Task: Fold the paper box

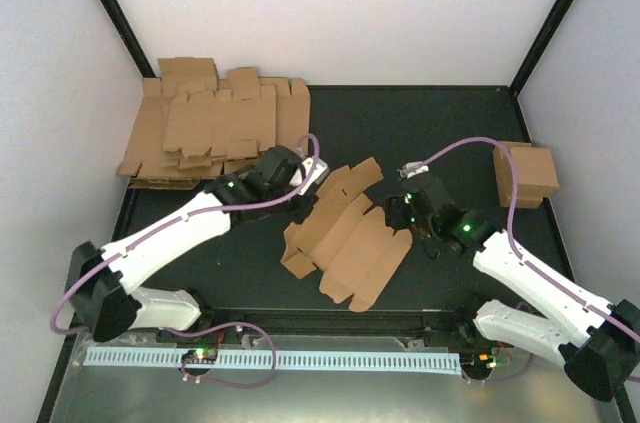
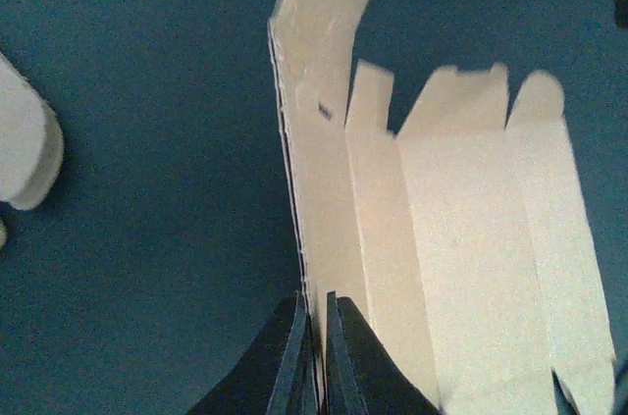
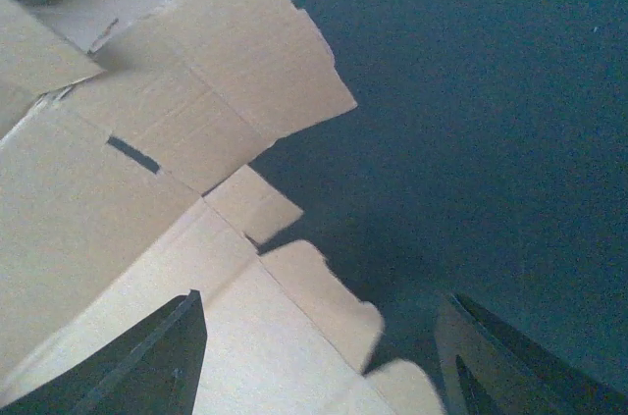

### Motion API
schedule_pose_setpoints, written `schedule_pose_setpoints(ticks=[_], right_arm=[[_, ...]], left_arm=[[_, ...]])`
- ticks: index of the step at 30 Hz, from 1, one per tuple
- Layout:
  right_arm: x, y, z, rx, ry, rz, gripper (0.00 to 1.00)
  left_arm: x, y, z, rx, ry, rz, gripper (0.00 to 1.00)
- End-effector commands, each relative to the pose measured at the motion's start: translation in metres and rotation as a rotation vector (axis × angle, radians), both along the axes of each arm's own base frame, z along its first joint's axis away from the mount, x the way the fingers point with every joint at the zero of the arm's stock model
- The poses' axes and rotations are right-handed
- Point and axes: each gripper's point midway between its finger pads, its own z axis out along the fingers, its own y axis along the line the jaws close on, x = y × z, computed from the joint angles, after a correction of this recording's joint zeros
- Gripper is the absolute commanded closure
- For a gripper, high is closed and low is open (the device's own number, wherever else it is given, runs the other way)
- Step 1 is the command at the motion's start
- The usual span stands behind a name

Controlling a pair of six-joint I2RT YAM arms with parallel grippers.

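**Item:** paper box, an unfolded blank lying mid-bench between both arms.
**Left jaws:** clamped on the blank's left edge panel, which stands lifted.
**Right jaws:** wide apart, gripping nothing, poised over the right-hand flaps.
**Handling note:** I judge the step to be raising the first wall. I'd keep the left pinch firm, pin the neighbouring panel flat with the right, and turn along the score line.
**Also present:** pile of spare blanks, far left.

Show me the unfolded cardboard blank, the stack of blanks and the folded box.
unfolded brown cardboard blank (image 1: 350, 238), top view, middle panel.
stack of flat brown cardboard blanks (image 1: 215, 128), top view, top sheet.
closed brown cardboard box (image 1: 527, 171), top view, top face.
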Motion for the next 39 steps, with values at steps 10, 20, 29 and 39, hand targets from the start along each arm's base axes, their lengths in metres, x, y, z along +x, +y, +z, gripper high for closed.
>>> schedule_pose_setpoints(ticks=[10,20,29,39], right_arm=[[-0.001,0.03,-0.039,0.217,0.222,0.142,0.46],[-0.018,0.057,-0.068,0.335,0.332,0.249,0.48],[-0.042,0.071,-0.072,0.414,0.398,0.359,0.48],[-0.083,0.059,-0.12,0.478,0.535,0.335,0.76]], left_arm=[[0.022,0.008,-0.017,0.418,-0.041,-0.056,0.9],[0.031,0.031,-0.019,0.234,0.031,0.182,0.3],[0.049,0.084,-0.08,0.056,0.353,0.375,0.23],[0.068,0.092,-0.105,-0.01,0.45,0.408,0.24]])
